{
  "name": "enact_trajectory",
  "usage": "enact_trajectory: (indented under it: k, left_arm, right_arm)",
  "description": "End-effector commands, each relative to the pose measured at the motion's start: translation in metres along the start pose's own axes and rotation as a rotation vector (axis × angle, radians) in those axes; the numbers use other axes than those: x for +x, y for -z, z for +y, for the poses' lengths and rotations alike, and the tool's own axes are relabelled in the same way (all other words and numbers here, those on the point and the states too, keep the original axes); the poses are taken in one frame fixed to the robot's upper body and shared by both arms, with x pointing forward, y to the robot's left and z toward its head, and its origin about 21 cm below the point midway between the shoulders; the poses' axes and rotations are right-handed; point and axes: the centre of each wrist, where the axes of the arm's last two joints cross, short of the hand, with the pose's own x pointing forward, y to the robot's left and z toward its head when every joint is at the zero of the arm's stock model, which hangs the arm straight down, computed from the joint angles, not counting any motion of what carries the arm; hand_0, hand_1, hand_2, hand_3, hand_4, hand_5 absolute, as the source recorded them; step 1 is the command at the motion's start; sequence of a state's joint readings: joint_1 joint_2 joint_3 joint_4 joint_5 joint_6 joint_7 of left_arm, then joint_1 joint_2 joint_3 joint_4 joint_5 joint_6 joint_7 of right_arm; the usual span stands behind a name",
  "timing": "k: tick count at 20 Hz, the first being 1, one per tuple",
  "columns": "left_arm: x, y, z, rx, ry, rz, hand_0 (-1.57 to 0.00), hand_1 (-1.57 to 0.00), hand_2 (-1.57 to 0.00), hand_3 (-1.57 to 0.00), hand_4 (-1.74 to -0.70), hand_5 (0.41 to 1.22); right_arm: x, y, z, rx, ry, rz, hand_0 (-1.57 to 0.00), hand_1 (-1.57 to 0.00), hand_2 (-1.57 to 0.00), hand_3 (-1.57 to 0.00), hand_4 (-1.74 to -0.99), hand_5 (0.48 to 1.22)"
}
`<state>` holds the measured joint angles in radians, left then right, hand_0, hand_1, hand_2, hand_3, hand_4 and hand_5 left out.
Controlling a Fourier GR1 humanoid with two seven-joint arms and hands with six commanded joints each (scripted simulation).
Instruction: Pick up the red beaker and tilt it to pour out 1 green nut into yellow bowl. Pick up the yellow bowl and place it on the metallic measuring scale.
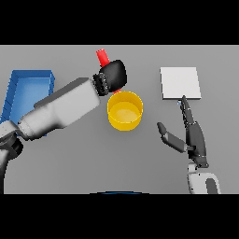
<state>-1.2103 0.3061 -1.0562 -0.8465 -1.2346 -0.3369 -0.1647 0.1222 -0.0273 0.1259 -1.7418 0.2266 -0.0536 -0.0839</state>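
While no writing is legible, the beaker (102, 57) is gripped tilted by the left hand (113, 74) above the bowl (125, 111); the right hand (193, 135) is held open.

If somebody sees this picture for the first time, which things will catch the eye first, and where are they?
First the left hand, curled round the red beaker just behind the yellow bowl at the table's middle. Next the pale square measuring scale at the far right, with the right hand open before it. A blue bin lies at the left edge.
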Motion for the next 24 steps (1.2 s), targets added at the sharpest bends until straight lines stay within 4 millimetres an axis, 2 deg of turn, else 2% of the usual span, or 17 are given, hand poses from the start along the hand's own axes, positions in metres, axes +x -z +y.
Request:
enact_trajectory:
  k: [1, 5, 9, 12, 15, 17, 19, 21, 22, 24]
  left_arm:
    - [-0.001, 0.002, 0.001, 0.009, 0.034, -0.005, -1.57, -1.57, -1.57, -1.57, -1.73, 1.221]
    - [0.004, 0.006, 0.004, -0.009, 0.158, 0.000, -1.57, -1.57, -1.57, -1.57, -1.73, 1.221]
    - [-0.008, 0.002, 0.039, 0.019, 0.296, 0.003, -1.57, -1.57, -1.57, -1.57, -1.73, 1.221]
    - [-0.061, -0.015, 0.068, 0.025, 0.356, 0.092, -1.57, -1.57, -1.57, -1.57, -1.73, 1.221]
    - [-0.113, -0.039, 0.075, 0.053, 0.269, 0.224, -1.57, -1.57, -1.57, -1.57, -1.72, 1.221]
    - [-0.150, -0.059, 0.079, 0.071, 0.154, 0.335, -1.57, -1.57, -1.57, -1.57, -1.72, 1.221]
    - [-0.182, -0.077, 0.072, 0.073, -0.061, 0.450, -1.57, -1.57, -1.57, -1.57, -1.73, 1.221]
    - [-0.215, -0.104, 0.050, 0.104, -0.385, 0.554, -1.57, -1.57, -1.57, -1.51, -1.73, 1.221]
    - [-0.231, -0.120, 0.033, 0.127, -0.549, 0.604, -1.57, -1.57, -1.57, -1.51, -1.73, 1.221]
    - [-0.247, -0.142, -0.014, 0.180, -0.855, 0.654, -1.57, -1.57, -1.57, -1.52, -1.74, 1.221]
  right_arm:
    - [-0.001, -0.004, 0.001, 0.007, -0.006, -0.010, 0.00, 0.00, 0.00, 0.00, -1.132, 0.573]
    - [0.000, -0.001, 0.001, 0.007, -0.003, -0.015, 0.00, 0.00, 0.00, 0.00, -1.133, 0.579]
    - [0.000, 0.000, 0.005, 0.002, 0.000, -0.009, 0.00, 0.00, 0.00, 0.00, -1.138, 0.572]
    - [0.002, -0.001, 0.007, 0.001, -0.003, -0.019, 0.00, 0.00, 0.00, 0.00, -1.135, 0.563]
    - [0.000, -0.001, 0.008, 0.016, -0.002, -0.022, 0.00, 0.00, 0.00, 0.00, -1.131, 0.553]
    - [0.000, 0.000, 0.009, 0.026, 0.011, -0.023, 0.00, 0.00, 0.00, 0.00, -1.117, 0.554]
    - [-0.001, 0.001, 0.007, 0.036, 0.018, -0.033, 0.00, 0.00, 0.00, 0.00, -1.104, 0.563]
    - [0.000, 0.004, 0.010, 0.048, 0.015, -0.043, 0.00, 0.00, 0.00, 0.00, -1.104, 0.576]
    - [-0.001, 0.005, 0.009, 0.049, 0.023, -0.042, 0.00, 0.00, 0.00, 0.00, -1.105, 0.578]
    - [0.001, 0.006, 0.008, 0.050, 0.032, -0.048, 0.00, 0.00, 0.00, 0.00, -1.116, 0.582]
